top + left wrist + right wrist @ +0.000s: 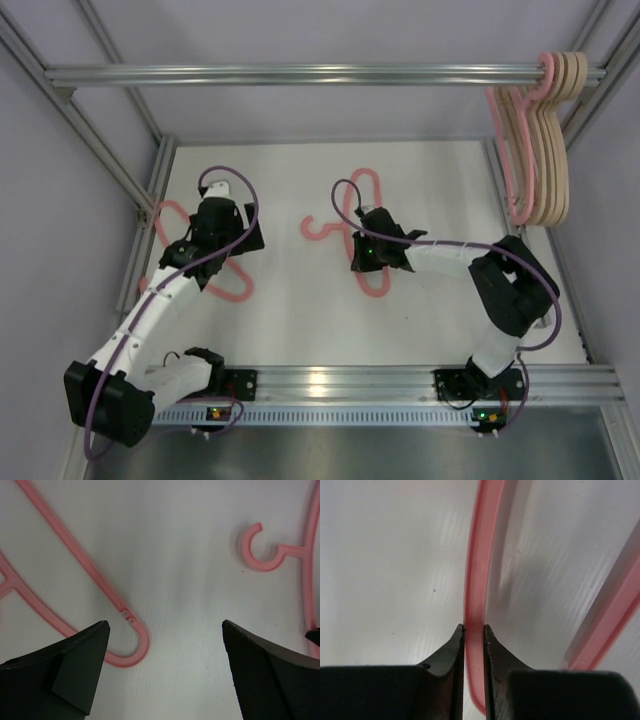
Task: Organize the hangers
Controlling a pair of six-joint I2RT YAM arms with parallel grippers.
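One pink hanger [477, 565], long axis seemingly twelve-to-six, sat pinched in the right gripper [473, 630]. Hung hangers [548, 150] lay toward two o'clock.

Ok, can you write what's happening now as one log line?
right jaws: shut on middle pink hanger | left jaws: open above left pink hanger | rail: other hangers hung

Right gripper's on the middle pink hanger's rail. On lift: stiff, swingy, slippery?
Probably stiff: the pink hanger looks like a thin moulded open frame, not wire. Likely light for its size. The right gripper pinches a single narrow, glossy rail, so the hanger may pivot, swing or slip in that grip once raised.
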